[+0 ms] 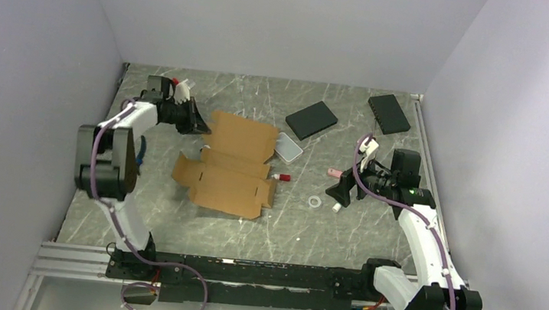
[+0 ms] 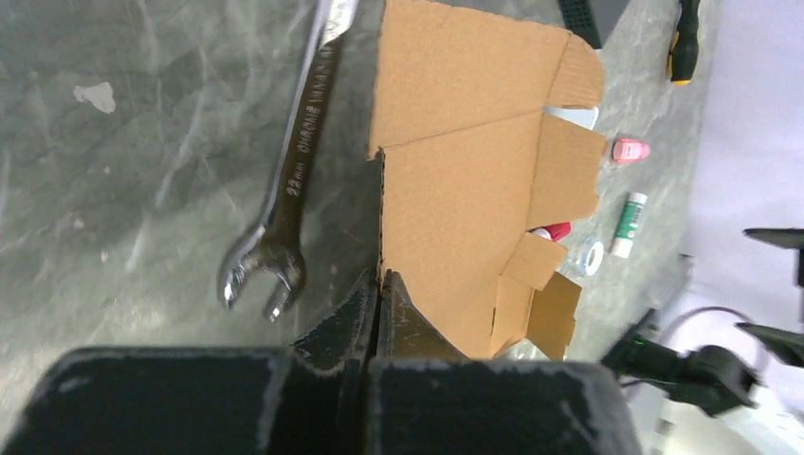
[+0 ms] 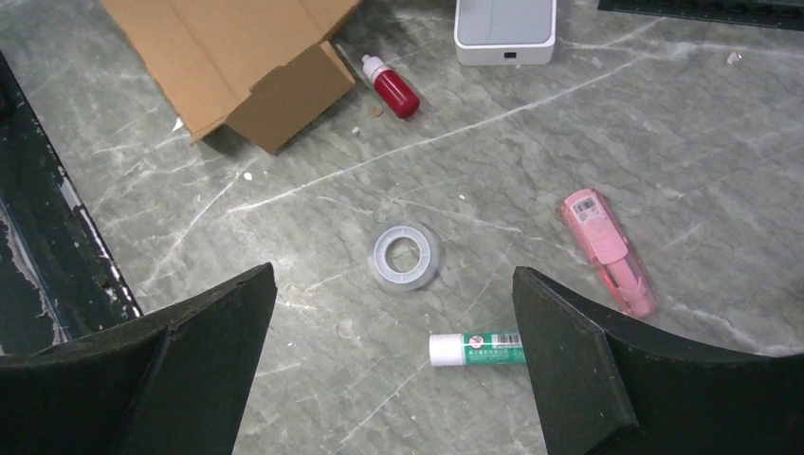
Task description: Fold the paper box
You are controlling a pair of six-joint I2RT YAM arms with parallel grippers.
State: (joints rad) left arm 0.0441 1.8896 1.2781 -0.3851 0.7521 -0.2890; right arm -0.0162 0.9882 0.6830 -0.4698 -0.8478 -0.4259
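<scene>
**Left hand pinches the cardboard edge; right hand stands wide**

The paper box (image 1: 232, 166) lies left of the middle of the grey, marble-veined worktop (image 3: 664, 142). It is a die-cut sheet of plain brown corrugated board, mostly flat, with creased panels, rounded tabs and a few small flaps raised at its near end. The left hand (image 2: 381, 280) is closed on the box's far-left edge, with the thin board nipped between its two black fingers. Just beside that edge, in the left wrist view, lies a long chrome wrench (image 2: 294, 161) with stamped lettering and an open jaw.

The right hand (image 1: 339, 196) hangs above the worktop to the right of the box, its matte black fingers spread wide and holding nothing. Below it sit a translucent tape ring (image 3: 406, 256), a white-capped stick with a green label (image 3: 479, 348) and a pink plastic oblong (image 3: 607, 248). A small red bottle (image 3: 391, 87) lies close to the box's corner. Farther back are a white rounded case (image 3: 504, 28) and two flat black slabs (image 1: 311, 120).
</scene>
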